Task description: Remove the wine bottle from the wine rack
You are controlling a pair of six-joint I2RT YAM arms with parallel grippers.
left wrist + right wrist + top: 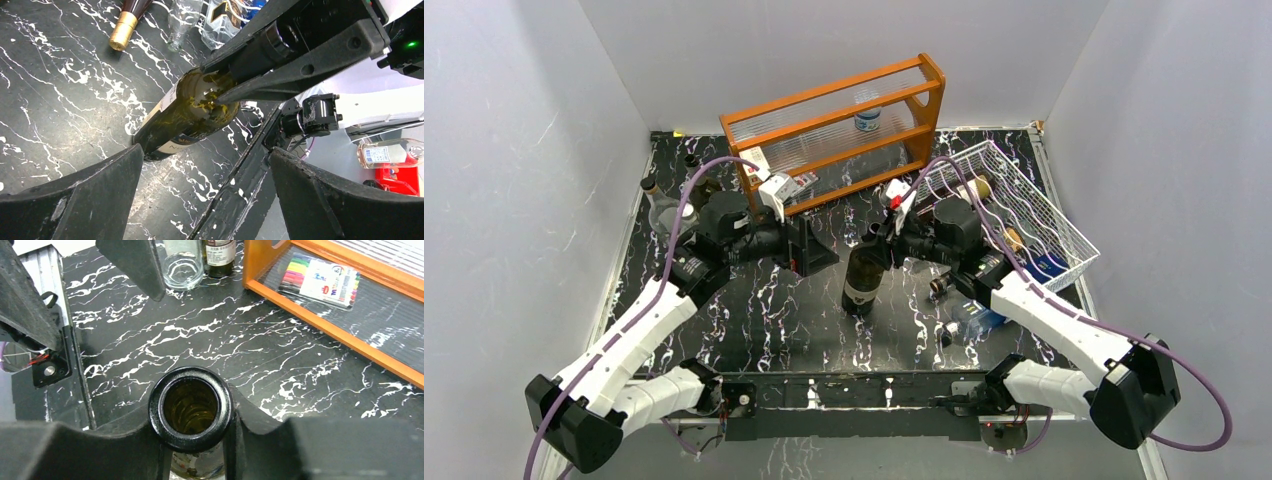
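Standing upright on the table [754,330], left of the rack [1049,215], the bottle [862,280] is pinched at its neck by the right gripper [877,236], the left gripper [816,250] spread wide nearby. It could be toppled if released tilted or nudged

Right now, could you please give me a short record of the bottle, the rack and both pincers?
wine bottle: dark, open-mouthed, upright, outside and left of the rack
right pincer: shut on the bottle's neck
left pincer: open, beside the bottle, not touching it
wine rack: white wire, back right, with other bottles lying in it
orange shelf: back centre, beyond both arms
task status: bottle is off the rack, not yet released
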